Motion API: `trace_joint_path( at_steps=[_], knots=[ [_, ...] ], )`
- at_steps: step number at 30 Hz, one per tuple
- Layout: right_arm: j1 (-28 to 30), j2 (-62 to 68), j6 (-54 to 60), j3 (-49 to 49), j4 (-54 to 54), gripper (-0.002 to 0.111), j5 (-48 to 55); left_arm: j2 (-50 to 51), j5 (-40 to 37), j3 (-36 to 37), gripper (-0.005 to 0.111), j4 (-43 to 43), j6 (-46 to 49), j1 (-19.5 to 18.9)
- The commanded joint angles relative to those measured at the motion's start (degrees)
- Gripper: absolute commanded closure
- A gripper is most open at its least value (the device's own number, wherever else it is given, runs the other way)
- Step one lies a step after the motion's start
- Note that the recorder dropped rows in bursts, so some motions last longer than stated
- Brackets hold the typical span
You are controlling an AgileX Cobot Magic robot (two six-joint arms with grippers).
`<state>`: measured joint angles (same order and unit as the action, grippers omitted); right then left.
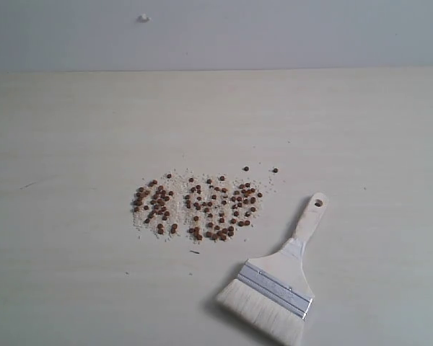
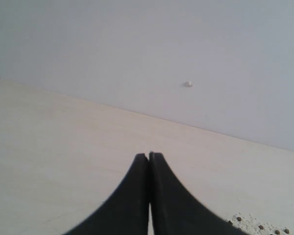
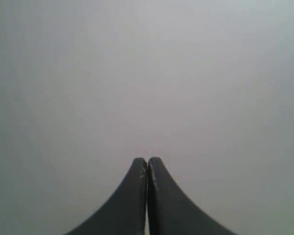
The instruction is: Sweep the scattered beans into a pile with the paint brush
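Observation:
Reddish-brown beans (image 1: 198, 206) mixed with whitish crumbs lie spread in a loose patch at the middle of the pale table (image 1: 72, 144); two stray beans (image 1: 260, 169) sit just behind it. The paint brush (image 1: 281, 277) lies flat to the right front of them, handle with its hole pointing away, white bristles toward the front edge. Neither gripper shows in the exterior view. My left gripper (image 2: 149, 155) is shut and empty above bare table, with a few beans (image 2: 269, 229) at the frame's corner. My right gripper (image 3: 147, 160) is shut and empty, facing a blank grey surface.
A grey wall (image 1: 274, 32) rises behind the table, with a small white knob (image 1: 143, 17) on it, also seen as a white knob (image 2: 188, 83) in the left wrist view. Bare tabletop surrounds the beans on the left and back.

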<state>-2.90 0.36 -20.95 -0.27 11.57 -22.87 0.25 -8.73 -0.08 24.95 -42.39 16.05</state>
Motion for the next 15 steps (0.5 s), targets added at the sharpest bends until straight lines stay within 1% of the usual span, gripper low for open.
trace_joint_path(
  at_steps=[1,3,5,7,11,15],
  knots=[
    [0.22,-0.36,-1.93,0.27,1.61,0.108,-0.77,-0.25,0.17,0.08,0.107,-0.39,0.12,-0.11],
    [0.22,-0.29,1.92,0.27,2.29,0.108,-1.61,-0.25,0.17,0.08,0.107,-0.39,0.12,-0.11],
    [0.22,2.43,7.41,-1.02,5.6,0.108,-0.82,-0.25,0.17,0.08,0.107,-0.39,0.24,-0.11],
    [0.22,6.12,10.91,-2.94,6.04,0.108,-0.68,-0.25,0.17,0.08,0.107,-0.39,0.24,-0.11],
    [0.22,14.58,11.53,-5.73,6.54,0.108,0.26,-0.25,0.17,0.08,0.107,-0.39,0.24,-0.11],
    [0.22,26.83,11.76,-11.1,6.42,0.108,1.3,-0.25,0.17,0.08,0.107,-0.39,0.13,-0.11]
  ],
)
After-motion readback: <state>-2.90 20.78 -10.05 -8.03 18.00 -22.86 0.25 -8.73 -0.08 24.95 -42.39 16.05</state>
